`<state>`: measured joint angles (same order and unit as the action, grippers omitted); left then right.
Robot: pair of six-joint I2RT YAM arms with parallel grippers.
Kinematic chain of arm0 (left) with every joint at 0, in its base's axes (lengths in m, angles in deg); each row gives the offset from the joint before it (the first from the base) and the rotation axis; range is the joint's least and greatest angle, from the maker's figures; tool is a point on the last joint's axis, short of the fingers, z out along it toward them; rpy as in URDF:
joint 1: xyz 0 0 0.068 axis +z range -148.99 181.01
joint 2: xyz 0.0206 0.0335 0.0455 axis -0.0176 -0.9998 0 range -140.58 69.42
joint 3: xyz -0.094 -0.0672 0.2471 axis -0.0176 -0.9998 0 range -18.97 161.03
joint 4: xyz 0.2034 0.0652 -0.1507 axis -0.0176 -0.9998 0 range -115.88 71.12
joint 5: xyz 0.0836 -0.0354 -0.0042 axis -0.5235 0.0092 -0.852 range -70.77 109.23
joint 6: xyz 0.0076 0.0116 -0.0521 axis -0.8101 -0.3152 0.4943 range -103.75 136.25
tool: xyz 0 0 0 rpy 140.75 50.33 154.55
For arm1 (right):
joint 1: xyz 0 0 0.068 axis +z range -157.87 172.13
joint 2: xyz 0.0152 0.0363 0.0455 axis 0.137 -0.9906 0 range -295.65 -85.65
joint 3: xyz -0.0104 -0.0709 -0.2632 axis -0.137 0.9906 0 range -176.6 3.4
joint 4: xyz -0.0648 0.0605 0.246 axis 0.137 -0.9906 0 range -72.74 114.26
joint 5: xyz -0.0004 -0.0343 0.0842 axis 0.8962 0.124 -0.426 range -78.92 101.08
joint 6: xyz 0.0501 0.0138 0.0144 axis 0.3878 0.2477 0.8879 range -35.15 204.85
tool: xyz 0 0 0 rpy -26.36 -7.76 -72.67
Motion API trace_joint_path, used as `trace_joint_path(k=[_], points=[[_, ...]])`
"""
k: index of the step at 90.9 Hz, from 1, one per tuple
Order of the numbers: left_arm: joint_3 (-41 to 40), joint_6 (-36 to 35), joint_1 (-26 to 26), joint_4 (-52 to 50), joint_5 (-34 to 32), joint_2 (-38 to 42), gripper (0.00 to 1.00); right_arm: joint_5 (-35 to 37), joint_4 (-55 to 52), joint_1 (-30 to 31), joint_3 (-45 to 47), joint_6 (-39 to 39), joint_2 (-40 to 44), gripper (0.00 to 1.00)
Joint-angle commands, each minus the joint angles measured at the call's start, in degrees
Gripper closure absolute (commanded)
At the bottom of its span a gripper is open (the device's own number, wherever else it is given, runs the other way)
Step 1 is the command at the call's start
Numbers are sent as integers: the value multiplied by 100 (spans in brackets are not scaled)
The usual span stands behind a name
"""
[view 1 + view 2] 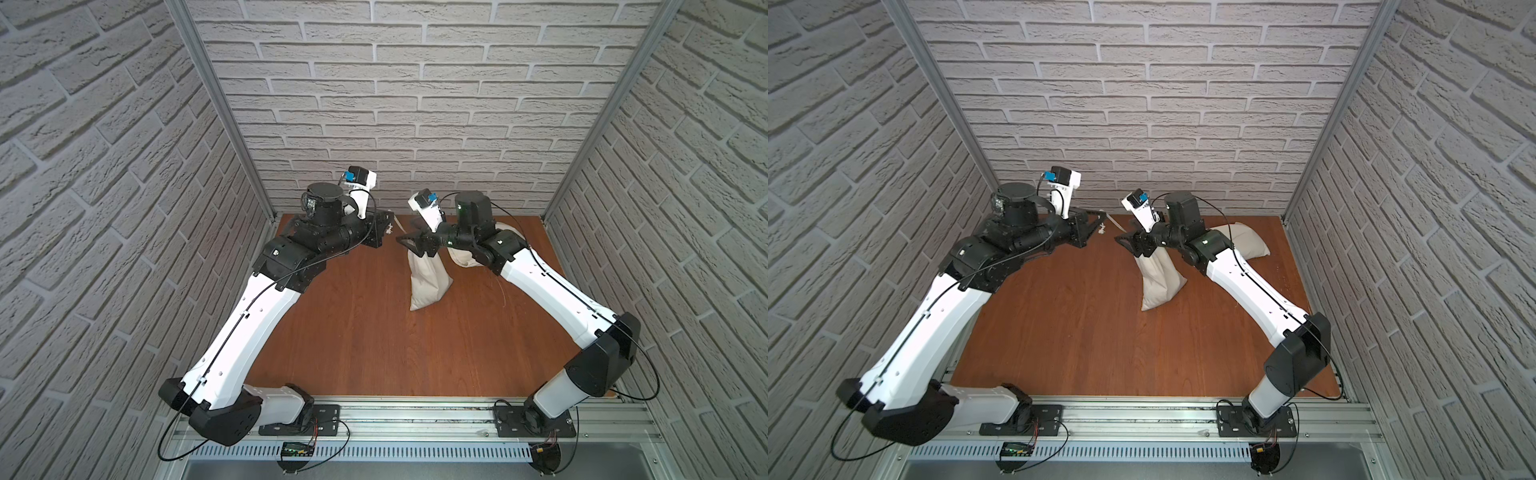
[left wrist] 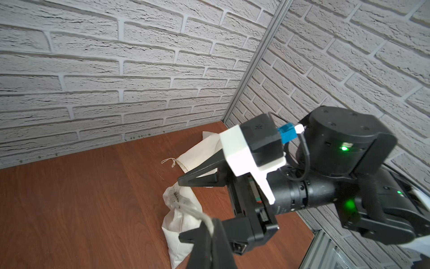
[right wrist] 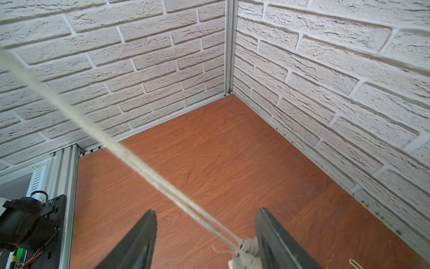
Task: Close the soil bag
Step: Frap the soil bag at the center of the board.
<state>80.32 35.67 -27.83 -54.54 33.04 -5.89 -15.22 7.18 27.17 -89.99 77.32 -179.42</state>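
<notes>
The soil bag (image 1: 428, 282) (image 1: 1160, 282) is a cream cloth sack standing on the wooden table, its neck (image 2: 173, 195) gathered tight. Its drawstring (image 2: 193, 213) (image 3: 139, 163) runs taut from the neck to my left gripper (image 2: 213, 223) (image 1: 386, 230), which is shut on it. My right gripper (image 3: 206, 213) (image 1: 409, 235) is open, one finger on each side of the gathered neck (image 3: 246, 251). The neck lies against one fingertip and nothing is clamped. In both top views the right wrist hides the top of the bag.
A second cream bag (image 1: 1246, 241) (image 2: 202, 151) lies on its side at the back right, behind my right arm. Brick-patterned walls enclose three sides. An aluminium rail (image 1: 415, 415) runs along the table's front edge.
</notes>
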Motion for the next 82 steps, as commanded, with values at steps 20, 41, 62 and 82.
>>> trace_joint_path(k=[20, 41, 62, 82], points=[[237, -33, -26, 139, 149, 17, 100, 147, -244, 16, -364, -283, -223, 64], [330, -70, -27, 31, 78, 124, 100, 289, -754, -211, -446, -534, -172, 80], [421, -157, -30, -108, -44, 298, 100, 479, -1219, -547, -479, -685, -306, 85], [989, -171, 214, -378, -477, 688, 100, 1103, -1559, -1264, -478, -851, -713, 87]])
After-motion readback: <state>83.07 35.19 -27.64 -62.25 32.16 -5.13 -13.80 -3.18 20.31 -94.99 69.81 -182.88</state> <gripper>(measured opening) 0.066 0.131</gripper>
